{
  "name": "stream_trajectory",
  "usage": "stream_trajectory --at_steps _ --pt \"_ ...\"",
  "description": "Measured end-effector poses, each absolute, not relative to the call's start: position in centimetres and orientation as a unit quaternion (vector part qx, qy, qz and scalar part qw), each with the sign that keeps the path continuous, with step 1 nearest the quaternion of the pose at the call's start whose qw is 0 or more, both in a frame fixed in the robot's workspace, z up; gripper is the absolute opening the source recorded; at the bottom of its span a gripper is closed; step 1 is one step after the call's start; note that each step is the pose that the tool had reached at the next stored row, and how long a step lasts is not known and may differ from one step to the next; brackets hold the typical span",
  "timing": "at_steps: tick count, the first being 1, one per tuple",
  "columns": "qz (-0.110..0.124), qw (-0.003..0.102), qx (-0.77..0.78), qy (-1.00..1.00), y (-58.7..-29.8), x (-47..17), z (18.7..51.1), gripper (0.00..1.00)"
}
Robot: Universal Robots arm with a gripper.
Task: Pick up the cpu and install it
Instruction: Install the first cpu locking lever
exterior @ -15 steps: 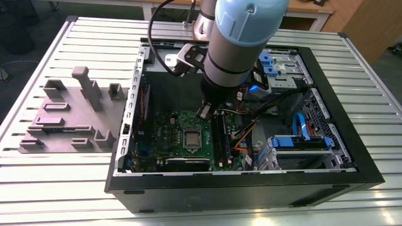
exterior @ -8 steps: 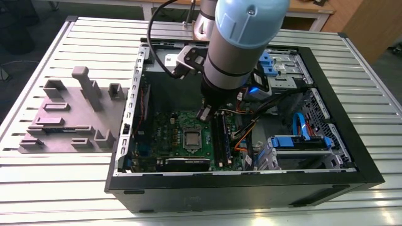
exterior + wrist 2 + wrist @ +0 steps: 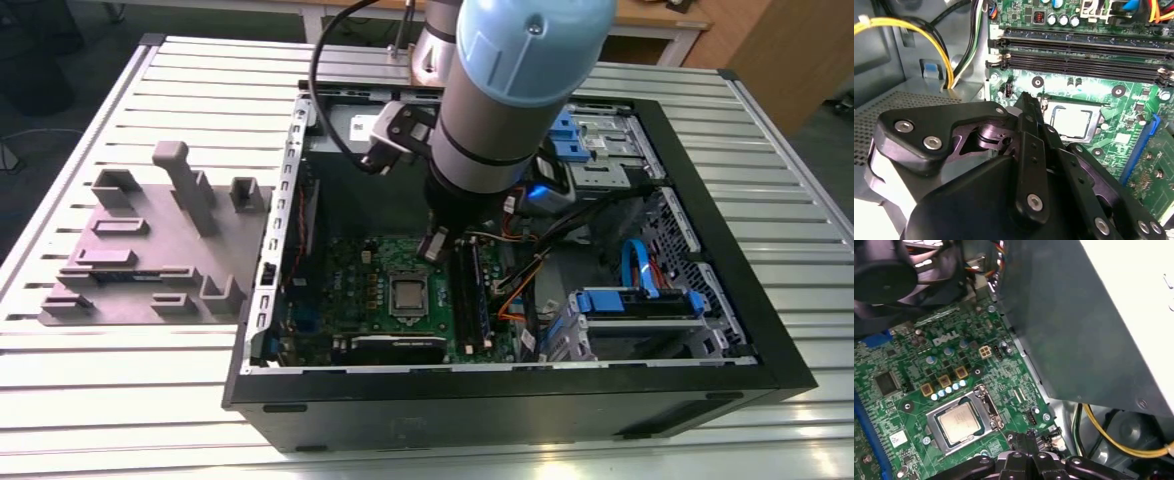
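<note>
Your arm reaches steeply down into the open case (image 3: 747, 330), gripper (image 3: 435, 247) with fingers pinched together and holding nothing, just above the socketed cpu (image 3: 407, 293) at mid-frame.

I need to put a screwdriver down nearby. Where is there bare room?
The slatted table is bare in front of the grey fixture and along the computer case's front. Inside the case it is crowded: motherboard, cables, drive bays, and the arm.

One cpu (image 3: 960, 421), one motherboard (image 3: 919, 370), one computer case (image 3: 747, 330), one grey fixture block (image 3: 140, 255), one gripper (image 3: 434, 247)
</note>
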State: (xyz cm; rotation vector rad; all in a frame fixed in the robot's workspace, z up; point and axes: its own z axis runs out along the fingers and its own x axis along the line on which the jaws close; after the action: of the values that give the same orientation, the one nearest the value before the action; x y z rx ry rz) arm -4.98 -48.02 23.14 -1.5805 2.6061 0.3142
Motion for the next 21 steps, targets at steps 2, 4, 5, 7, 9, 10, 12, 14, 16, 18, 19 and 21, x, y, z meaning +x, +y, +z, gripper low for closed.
stream_trajectory --at_steps 2,4,5,7,9,10,12,14,16,18,19,21 --pt "0.103 0.037 -0.531 0.840 -48.04 -5.01 23.14 0.10" --pt "0.103 0.037 -0.534 0.838 -48.10 -5.03 23.12 0.10" --pt "0.103 0.036 -0.536 0.837 -48.14 -5.03 23.13 0.10" --pt "0.104 0.035 -0.543 0.833 -48.16 -5.05 23.14 0.10" --pt "0.104 0.034 -0.552 0.827 -48.16 -5.06 23.15 0.10" --pt "0.104 0.034 -0.557 0.824 -48.17 -5.07 23.17 0.10" --pt "0.105 0.033 -0.564 0.819 -48.16 -5.08 23.24 0.10" --pt "0.105 0.033 -0.565 0.818 -48.17 -5.08 23.38 0.10" --pt "0.105 0.033 -0.565 0.818 -48.16 -5.08 23.40 0.10" --pt "0.105 0.033 -0.565 0.818 -48.16 -5.08 23.41 0.10" --pt "0.105 0.033 -0.565 0.818 -48.16 -5.08 23.41 0.10" --pt "0.105 0.033 -0.565 0.818 -48.16 -5.08 23.42 0.10"
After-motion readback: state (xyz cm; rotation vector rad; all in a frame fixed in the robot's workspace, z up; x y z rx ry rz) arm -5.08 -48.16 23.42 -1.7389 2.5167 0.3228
